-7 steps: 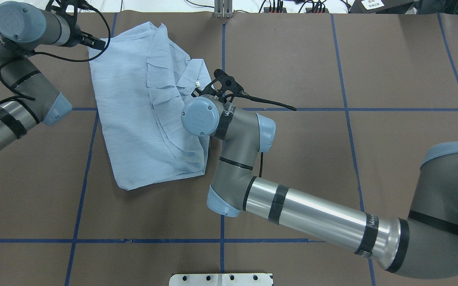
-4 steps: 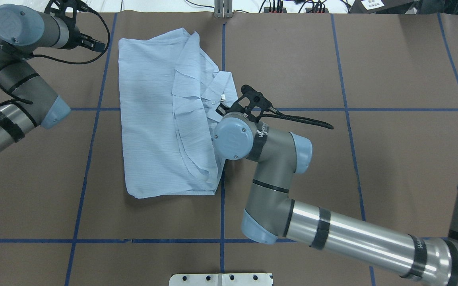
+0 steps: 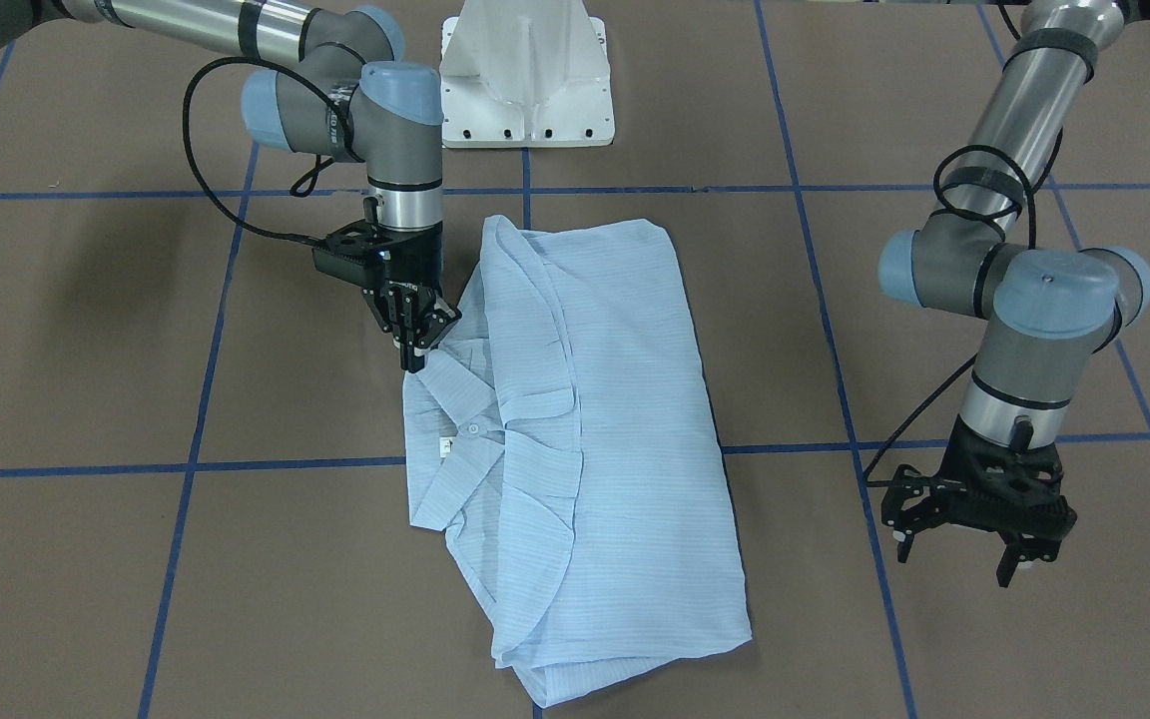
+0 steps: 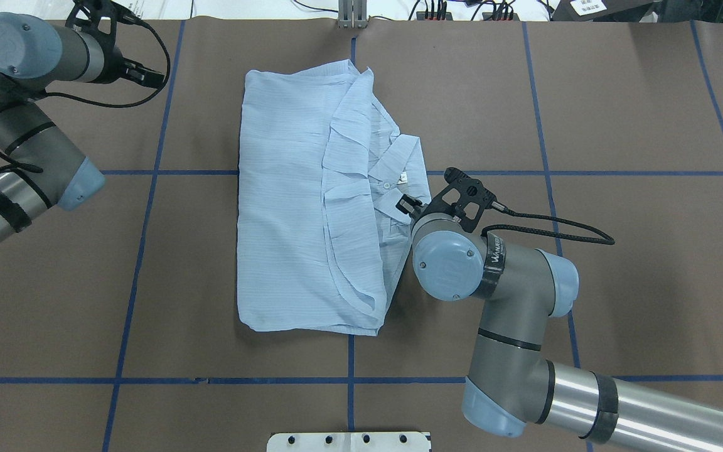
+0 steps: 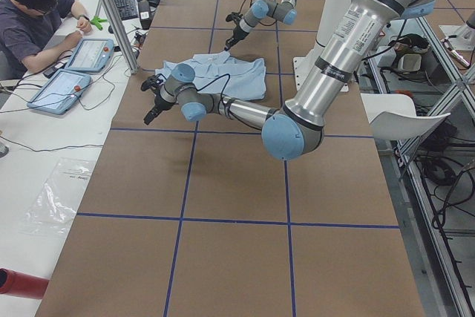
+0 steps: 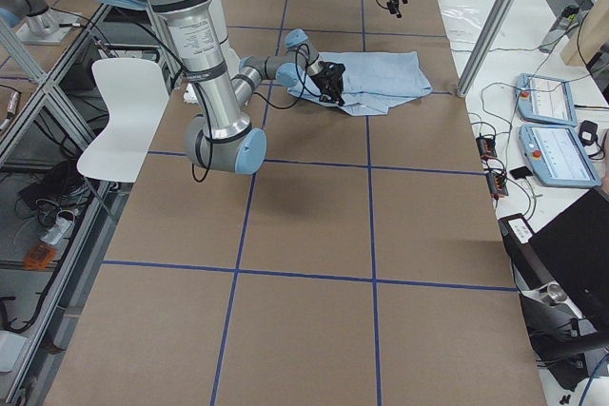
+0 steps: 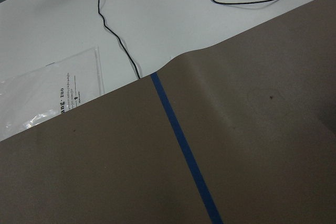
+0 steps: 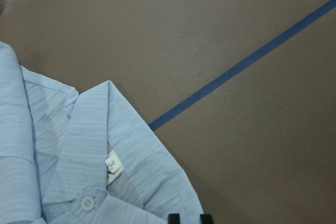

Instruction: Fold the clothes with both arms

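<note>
The light blue shirt (image 4: 286, 207) lies folded lengthwise on the brown table, collar toward the right arm. In the front-facing view the shirt (image 3: 615, 419) fills the middle. My right gripper (image 3: 418, 345) is shut on the collar's edge, low over the table. The right wrist view shows the collar (image 8: 84, 145), its white neck label (image 8: 114, 163) and a button, with cloth between my right gripper's (image 8: 189, 217) tips. My left gripper (image 3: 954, 562) hangs open and empty above bare table, well off the shirt's far long edge.
The white pedestal base (image 3: 525, 90) stands at the robot's side of the table. Blue tape lines (image 4: 350, 358) cross the brown cover. A person (image 5: 30, 12) sits with tablets beyond the far edge. A plastic bag (image 7: 47, 93) lies there too.
The right gripper has dragged the shirt by its collar to the right in the overhead view and a little toward the robot. The left arm has hardly moved.
</note>
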`<state>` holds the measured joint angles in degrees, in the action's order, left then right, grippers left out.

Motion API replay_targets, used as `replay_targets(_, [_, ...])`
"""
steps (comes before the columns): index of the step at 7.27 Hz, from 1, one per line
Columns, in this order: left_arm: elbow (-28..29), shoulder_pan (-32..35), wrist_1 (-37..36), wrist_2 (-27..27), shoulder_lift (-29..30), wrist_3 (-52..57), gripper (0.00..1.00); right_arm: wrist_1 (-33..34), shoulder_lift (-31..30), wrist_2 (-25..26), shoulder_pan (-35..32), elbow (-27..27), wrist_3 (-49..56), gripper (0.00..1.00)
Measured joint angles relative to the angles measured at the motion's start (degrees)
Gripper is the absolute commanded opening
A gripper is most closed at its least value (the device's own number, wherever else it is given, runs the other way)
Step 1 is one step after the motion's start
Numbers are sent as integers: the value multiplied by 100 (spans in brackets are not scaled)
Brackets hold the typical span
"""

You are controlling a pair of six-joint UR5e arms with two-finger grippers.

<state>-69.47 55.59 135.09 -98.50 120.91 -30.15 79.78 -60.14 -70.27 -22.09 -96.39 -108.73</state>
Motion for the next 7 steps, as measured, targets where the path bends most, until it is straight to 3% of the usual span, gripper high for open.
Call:
replay_targets(2, [-30,-3,0,-66,-29,-6,100,175,-93,-147,-149,-323,701,100])
replay_targets(4, [-44,-4,0,-91,-35,-14,100,965,227,-635,-456,-620,1414,100])
replay_targets(5, [-47,-4,0,-143,-38,-16,100,1312,633,-736,-518,-479,1626,100])
replay_targets(7, [-49,1,0,-234,-40,-17,100,1626,1767,-894,-546,673,1856,100])
